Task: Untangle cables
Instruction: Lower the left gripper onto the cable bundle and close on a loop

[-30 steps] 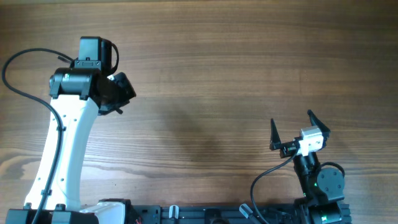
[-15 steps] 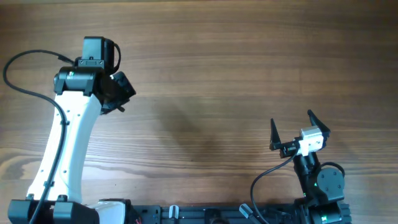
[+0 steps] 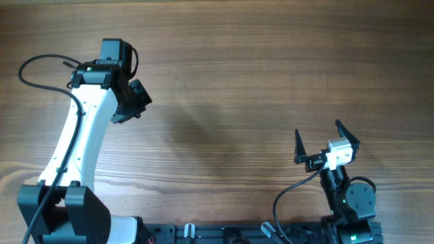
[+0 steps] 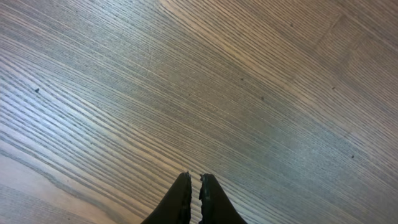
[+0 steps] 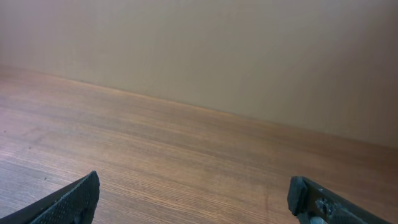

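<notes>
The cables are out of view in both wrist views. My left gripper (image 3: 139, 102) hangs over the table's left part, pointing down at the boards. In the left wrist view the left gripper (image 4: 194, 176) is all but shut, with a thin slit between its black fingers (image 4: 181, 193) and nothing in it. My right gripper (image 3: 317, 129) rests near the front right, jaws spread wide and empty. In the right wrist view the right gripper (image 5: 193, 186) shows one fingertip at each lower corner.
A thick black arm wire (image 3: 37, 62) loops out at the far left. The arm mounts and a black rail (image 3: 230, 234) line the front edge. A plain beige wall (image 5: 199, 50) rises behind the wooden table (image 3: 271, 68).
The left arm has come down a little, and its fingers have parted to a thin slit. The right arm has not moved.
</notes>
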Motion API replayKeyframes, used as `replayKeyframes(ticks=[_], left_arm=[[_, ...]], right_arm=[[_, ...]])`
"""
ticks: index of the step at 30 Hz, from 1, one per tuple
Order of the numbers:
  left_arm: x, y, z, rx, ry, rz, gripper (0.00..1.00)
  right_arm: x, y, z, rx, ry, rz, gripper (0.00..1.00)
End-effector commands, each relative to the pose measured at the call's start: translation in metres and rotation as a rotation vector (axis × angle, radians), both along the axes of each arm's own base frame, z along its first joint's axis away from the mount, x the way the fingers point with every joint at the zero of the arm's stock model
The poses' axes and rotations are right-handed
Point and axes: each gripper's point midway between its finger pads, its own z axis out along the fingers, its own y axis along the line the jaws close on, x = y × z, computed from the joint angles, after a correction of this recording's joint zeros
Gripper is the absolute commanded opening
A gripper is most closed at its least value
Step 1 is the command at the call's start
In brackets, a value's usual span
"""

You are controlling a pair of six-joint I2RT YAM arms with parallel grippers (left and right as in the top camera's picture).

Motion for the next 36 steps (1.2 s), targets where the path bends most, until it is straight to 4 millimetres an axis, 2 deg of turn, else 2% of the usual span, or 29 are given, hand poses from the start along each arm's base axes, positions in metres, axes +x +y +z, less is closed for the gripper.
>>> replayKeyframes(ticks=[1, 11, 15, 18, 20, 21, 22, 24, 25, 28, 32, 36], left_arm=[[0.000, 0.004, -0.006, 0.016, 0.013, 0.018, 0.12], [0.021, 0.007, -0.006, 0.021, -0.081, 0.060, 0.13], [0.028, 0.040, -0.002, 0.162, -0.132, 0.195, 0.16], [0.039, 0.062, 0.003, 0.176, -0.189, 0.256, 0.33], [0.053, 0.080, 0.009, 0.175, -0.260, 0.307, 0.46], [0.061, 0.091, 0.012, 0.176, -0.298, 0.337, 0.47], [0.071, 0.100, 0.013, 0.188, -0.331, 0.315, 0.43], [0.083, 0.103, 0.011, 0.211, -0.349, 0.258, 0.51], [0.089, 0.104, 0.007, 0.225, -0.351, 0.220, 0.54], [0.103, 0.105, -0.021, 0.226, -0.323, 0.192, 0.61], [0.126, 0.107, -0.060, 0.248, -0.310, 0.130, 0.66], [0.138, 0.109, -0.088, 0.267, -0.291, 0.072, 0.77]], right_arm=[[0.000, 0.001, 0.002, 0.014, -0.005, 0.008, 1.00], [0.000, 0.001, 0.002, 0.014, -0.005, 0.008, 1.00], [0.000, 0.001, 0.002, 0.014, -0.005, 0.008, 1.00], [0.000, 0.001, 0.002, 0.014, -0.005, 0.008, 1.00], [0.000, 0.001, 0.002, 0.014, -0.005, 0.008, 1.00], [0.000, 0.001, 0.002, 0.014, -0.005, 0.008, 1.00], [0.000, 0.001, 0.002, 0.014, -0.005, 0.008, 1.00], [0.000, 0.001, 0.002, 0.014, -0.005, 0.008, 1.00], [0.000, 0.001, 0.002, 0.014, -0.005, 0.008, 1.00], [0.000, 0.001, 0.002, 0.014, -0.005, 0.008, 1.00], [0.000, 0.001, 0.002, 0.014, -0.005, 0.008, 1.00], [0.000, 0.001, 0.002, 0.014, -0.005, 0.008, 1.00]])
